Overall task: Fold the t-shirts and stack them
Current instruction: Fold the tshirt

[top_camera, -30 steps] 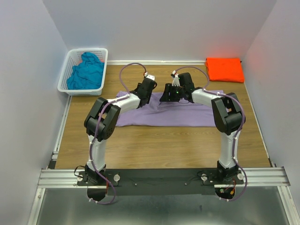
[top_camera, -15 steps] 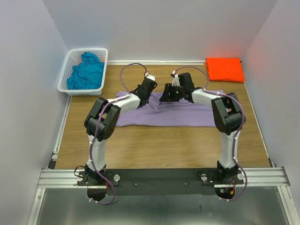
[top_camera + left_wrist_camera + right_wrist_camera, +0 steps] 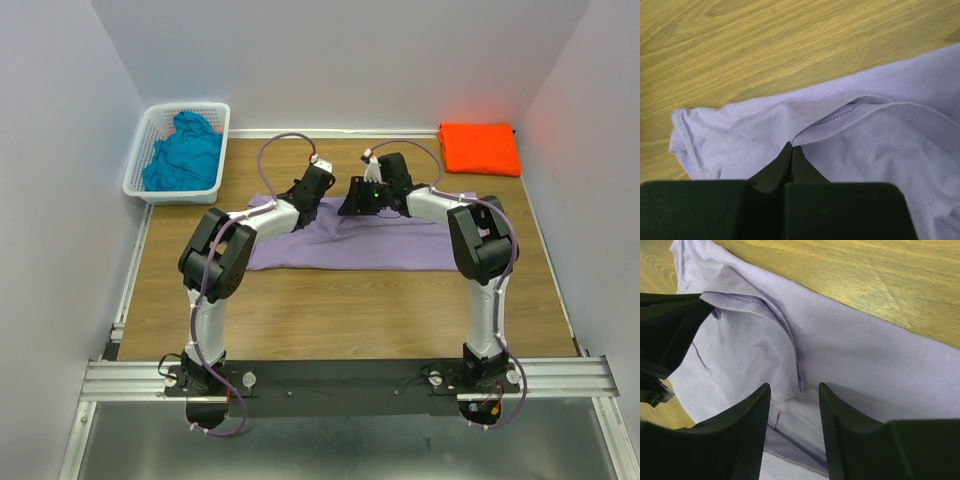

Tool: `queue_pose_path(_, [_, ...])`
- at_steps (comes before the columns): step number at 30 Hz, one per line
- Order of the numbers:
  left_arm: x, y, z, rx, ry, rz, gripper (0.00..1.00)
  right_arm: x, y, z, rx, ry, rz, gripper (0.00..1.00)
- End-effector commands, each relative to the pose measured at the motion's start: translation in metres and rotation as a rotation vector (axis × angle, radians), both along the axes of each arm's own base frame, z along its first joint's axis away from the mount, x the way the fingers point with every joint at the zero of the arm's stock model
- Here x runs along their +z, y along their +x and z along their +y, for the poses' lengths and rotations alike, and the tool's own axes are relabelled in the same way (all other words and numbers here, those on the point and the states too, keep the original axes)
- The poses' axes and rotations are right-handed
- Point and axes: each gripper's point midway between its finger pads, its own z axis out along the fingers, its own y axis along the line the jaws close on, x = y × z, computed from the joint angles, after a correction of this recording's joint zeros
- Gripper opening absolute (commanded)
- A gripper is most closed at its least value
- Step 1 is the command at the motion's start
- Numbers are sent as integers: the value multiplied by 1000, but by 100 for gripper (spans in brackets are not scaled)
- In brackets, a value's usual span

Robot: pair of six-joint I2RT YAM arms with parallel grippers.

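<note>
left gripper (image 3: 791,150): my jaws are pressed together on the stitched hem of the lavender shirt (image 3: 352,246); looks like a thin nip at the tips only
right gripper (image 3: 793,390): spread wide over a loose flap of the same shirt; holding nothing
shirts: lavender flat mid table (image 3: 330,300); orange shirt (image 3: 480,148) folded at far right corner; teal shirt (image 3: 183,153) bunched in basket (image 3: 138,186)
doing it well: close right on the flap edge first; then lift both together, level, so the fold line stays straight
vs 1 s ago: right wrist crept slightly left, toward the left gripper; left wrist barely moved; cloth unchanged
</note>
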Motion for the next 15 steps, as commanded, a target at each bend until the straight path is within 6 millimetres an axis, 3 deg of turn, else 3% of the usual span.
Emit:
queue_pose_path(1, [28,4,7,19,16,-58,0,-1,-1,14,52,32,0,49])
queue_pose_path(9, [29,5,7,22,16,-57,0,-12,-9,20,81,39,31,45])
queue_pose_path(11, [28,4,6,19,14,-55,0,-14,-10,20,79,35,35,40])
queue_pose_path(15, [27,3,7,19,17,-52,0,-12,-6,19,72,26,18,21])
